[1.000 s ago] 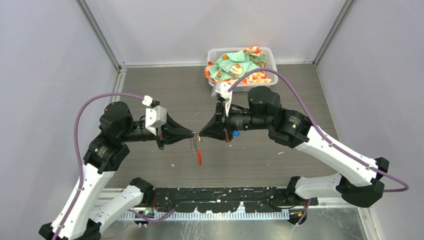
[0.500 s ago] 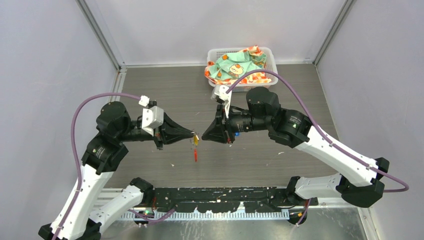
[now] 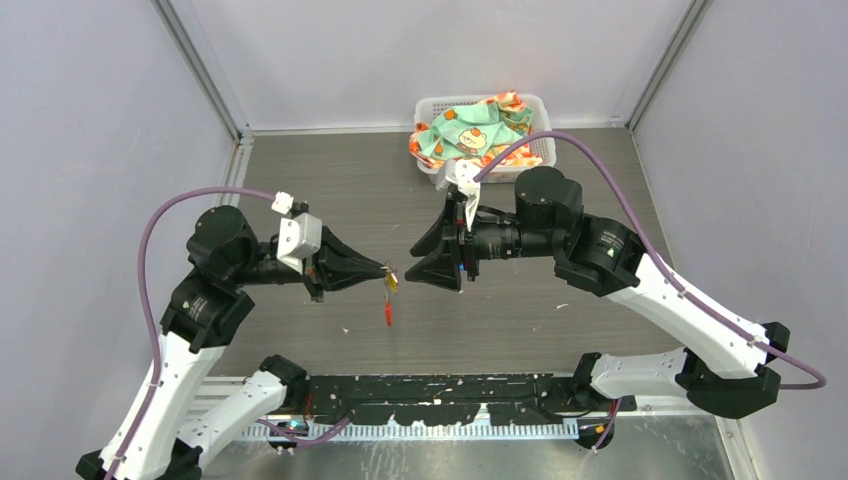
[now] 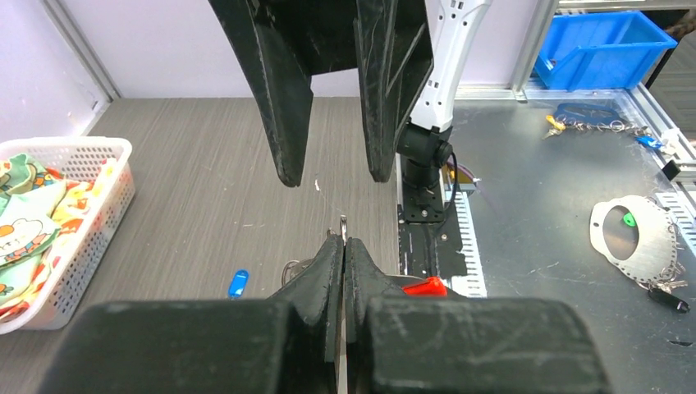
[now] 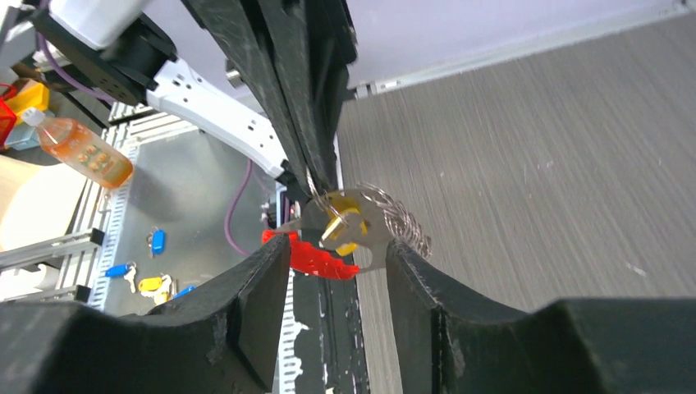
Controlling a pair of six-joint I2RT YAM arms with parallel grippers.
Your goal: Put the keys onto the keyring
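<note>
Release: your right gripper (image 3: 412,264) has spread and backed off. The yellow key (image 5: 343,226) looks threaded on the keyring (image 5: 402,223), pinched in your left gripper (image 3: 384,270). The blue key (image 4: 236,283) lies on the table (image 3: 330,180), still to do.

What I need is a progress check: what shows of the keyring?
The keyring is a thin grey metal ring with a chain-like bunch and a long red plastic tag hanging down. It hangs in the air, pinched by the shut fingers of the left gripper. A yellow-tagged key lies against the ring; whether it is threaded is unclear. The open right gripper does not touch it.
</note>
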